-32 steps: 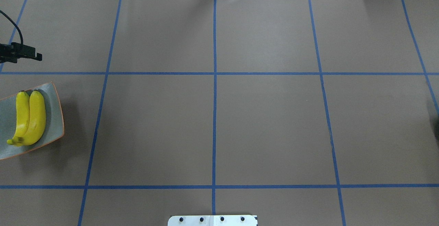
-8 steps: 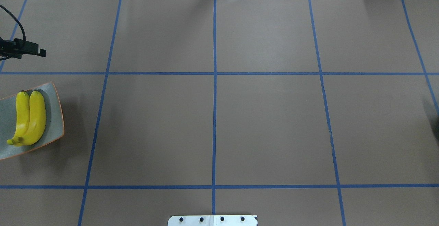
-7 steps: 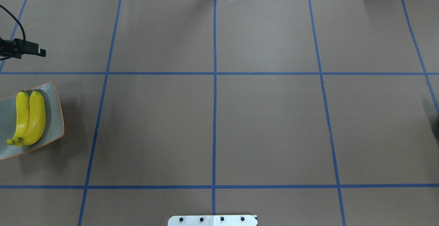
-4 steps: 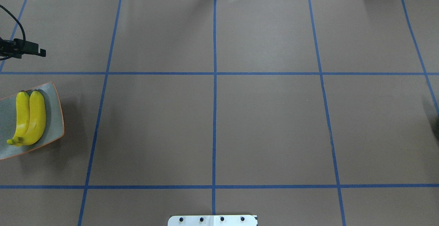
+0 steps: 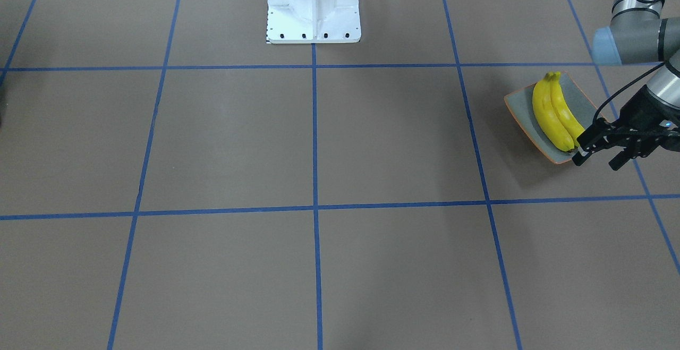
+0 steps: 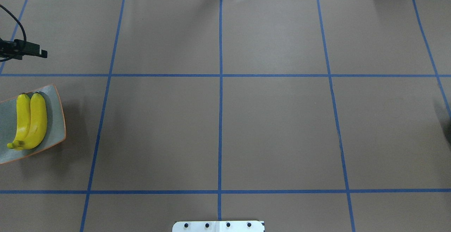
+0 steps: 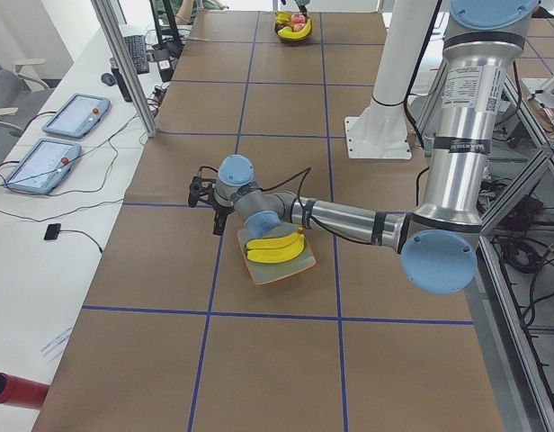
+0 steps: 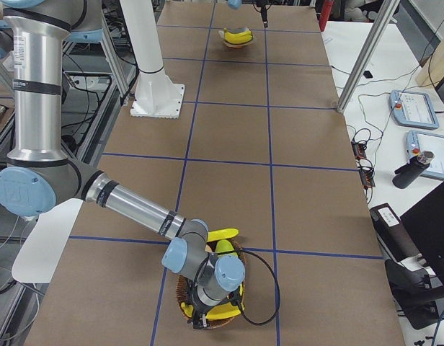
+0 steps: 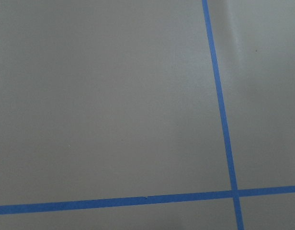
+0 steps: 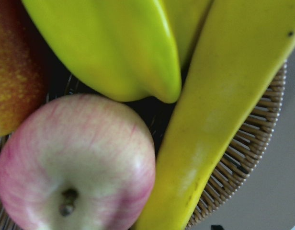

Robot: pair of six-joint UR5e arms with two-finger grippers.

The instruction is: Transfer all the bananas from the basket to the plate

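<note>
Two yellow bananas lie side by side on the grey-green plate with its orange rim, at the table's left end. My left gripper hovers just past the plate's far edge, open and empty. At the opposite end stands the wicker basket. My right gripper reaches down into it, and it is about half open and closing. In the right wrist view a banana leans on the basket rim beside another yellow-green fruit.
A pink-red apple and a reddish fruit share the basket. The white robot base stands at the table's near edge. Blue tape lines grid the brown tabletop. Tablets and cables lie beyond the far edge.
Several seconds ago my left gripper shifted slightly farther from the plate. Over the last second my right gripper has been closing in the basket.
</note>
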